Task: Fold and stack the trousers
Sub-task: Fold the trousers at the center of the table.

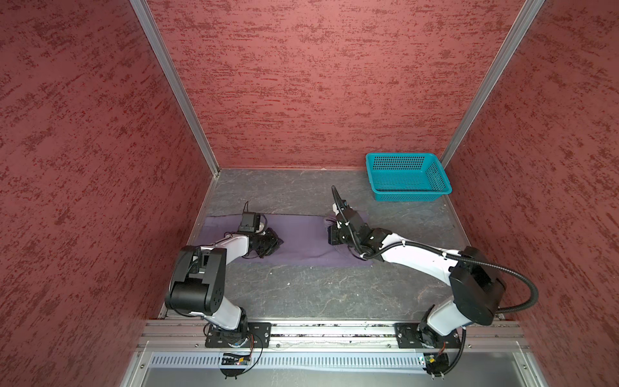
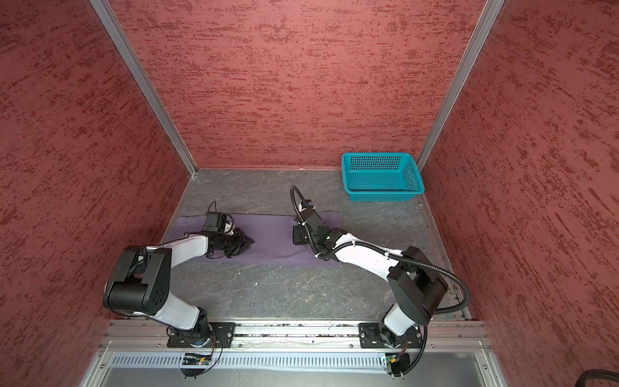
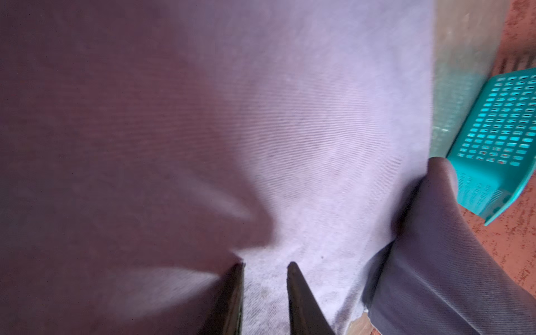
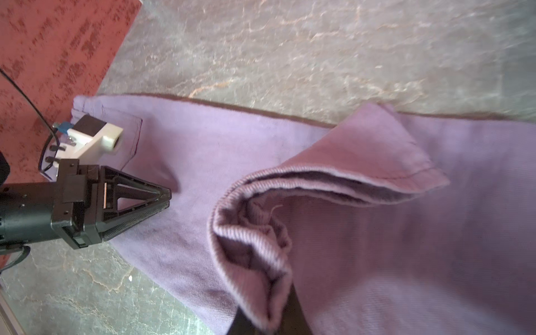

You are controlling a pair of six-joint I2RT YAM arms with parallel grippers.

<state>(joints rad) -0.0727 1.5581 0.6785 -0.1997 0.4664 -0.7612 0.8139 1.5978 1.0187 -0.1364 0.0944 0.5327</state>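
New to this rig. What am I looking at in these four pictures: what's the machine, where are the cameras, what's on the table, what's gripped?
Two robot arms, left and right, stand on a rail at the near edge of the grey table. Each ends in a two-fingered gripper. Both top views come from one overhead camera pair and show everything. The other two pictures come from cameras on the arms' wrists. On the table lie purple trousers, stretched sideways. A teal mesh basket stands in the far corner on the right arm's side. The right gripper is shut on a lifted leg end of the trousers. The left gripper rests its tips on the fabric, jaws narrowly apart; whether it pinches cloth is unclear.
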